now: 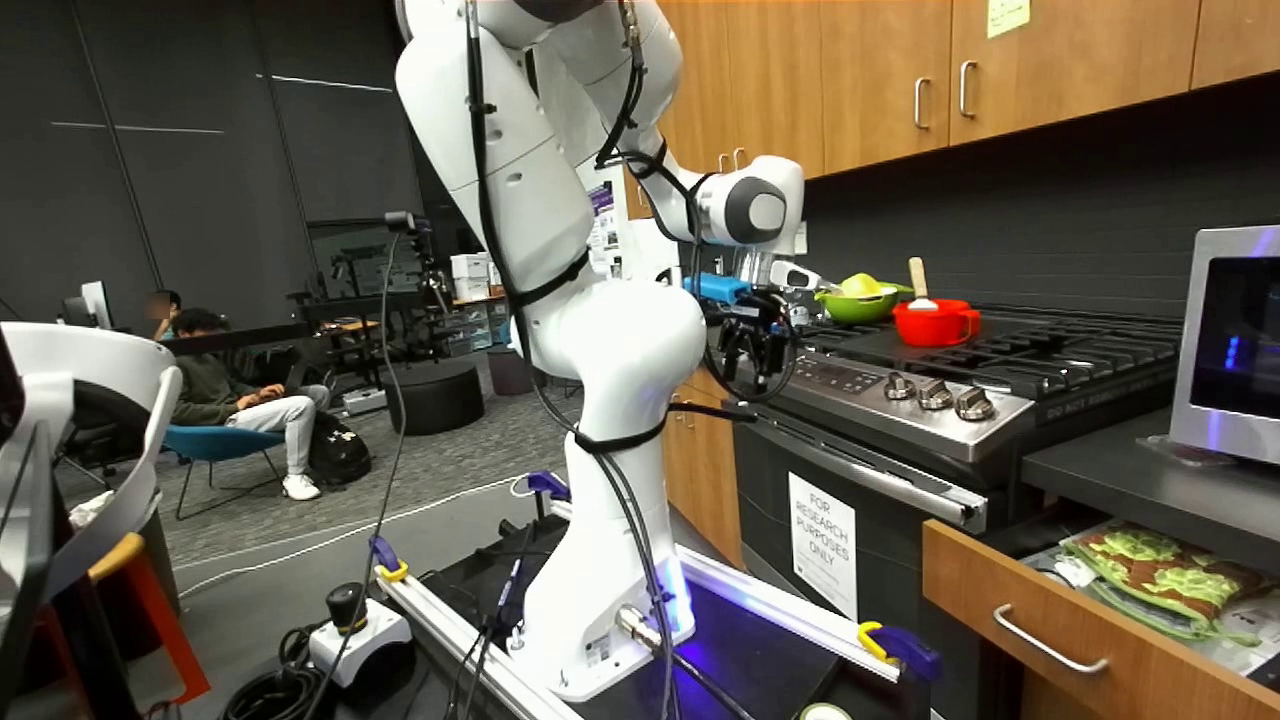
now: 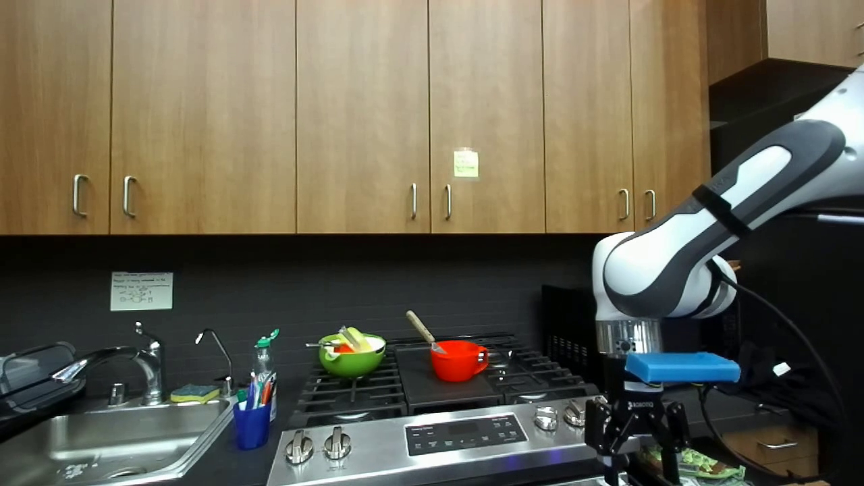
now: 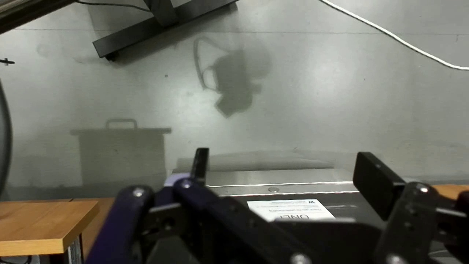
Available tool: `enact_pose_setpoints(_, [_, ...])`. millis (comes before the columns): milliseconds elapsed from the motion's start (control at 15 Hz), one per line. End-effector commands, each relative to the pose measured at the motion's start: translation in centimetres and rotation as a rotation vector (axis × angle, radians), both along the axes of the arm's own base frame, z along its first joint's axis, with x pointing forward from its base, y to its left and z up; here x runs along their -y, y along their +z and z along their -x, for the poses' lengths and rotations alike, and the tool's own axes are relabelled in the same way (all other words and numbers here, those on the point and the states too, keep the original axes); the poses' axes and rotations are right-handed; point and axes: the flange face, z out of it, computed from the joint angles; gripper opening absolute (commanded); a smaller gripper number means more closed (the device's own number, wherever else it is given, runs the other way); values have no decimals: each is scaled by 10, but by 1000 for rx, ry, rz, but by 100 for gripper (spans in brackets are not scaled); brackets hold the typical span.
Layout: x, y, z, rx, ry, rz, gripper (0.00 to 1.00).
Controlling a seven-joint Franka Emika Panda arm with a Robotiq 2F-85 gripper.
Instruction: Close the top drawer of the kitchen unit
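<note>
Top drawer (image 3: 47, 223) juts from the kitchen unit (image 1: 1110, 470) to the left of the parted, empty jaws in the wrist view, its long axis running sideways away from them.

- Kitchen inside a research lab.
- Kitchen cues: stainless stove (image 2: 378, 439) with burner grates (image 2: 351, 398), green bowl (image 2: 351, 364) and red pot (image 2: 453, 368) on top.
- Steel sink (image 2: 121, 432) with faucet (image 2: 154, 371), sponge (image 2: 194, 393) at the back edge.
- Wooden wall cabinets (image 2: 364, 121) with silver bar handles (image 2: 414, 200), seen in both exterior views.
- Wood-fronted kitchen unit (image 1: 965, 585) under dark countertop (image 1: 1100, 468).
- Lab cues: paper sign (image 1: 823, 545) on oven door (image 1: 890, 570) reads "FOR RESEARCH PURPOSES ONLY".
- White robot arm (image 1: 630, 340) mounted on black platform (image 1: 755, 650) with metal rails (image 1: 780, 608), black cables (image 1: 478, 140) strapped along it.
- Past the arm: gray carpet (image 1: 430, 460), person (image 1: 230, 390) seated in teal chair (image 1: 215, 440), black backpack (image 1: 338, 448) beside the chair, white boxes (image 1: 470, 272) farther back.
</note>
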Motion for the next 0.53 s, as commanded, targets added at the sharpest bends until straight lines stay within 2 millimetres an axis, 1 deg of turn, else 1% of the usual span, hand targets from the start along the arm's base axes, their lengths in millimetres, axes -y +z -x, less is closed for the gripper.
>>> enact_pose_setpoints(0, [-48,30,-17,28,-47,-28,100])
enact_pose_setpoints(133, [-73,47,-41,50,-124,-28,100])
enact_pose_setpoints(267, [-89,62,-66,49,-192,-11,100])
enact_pose_setpoints(467, [-93,80,-110,67,-322,13,100])
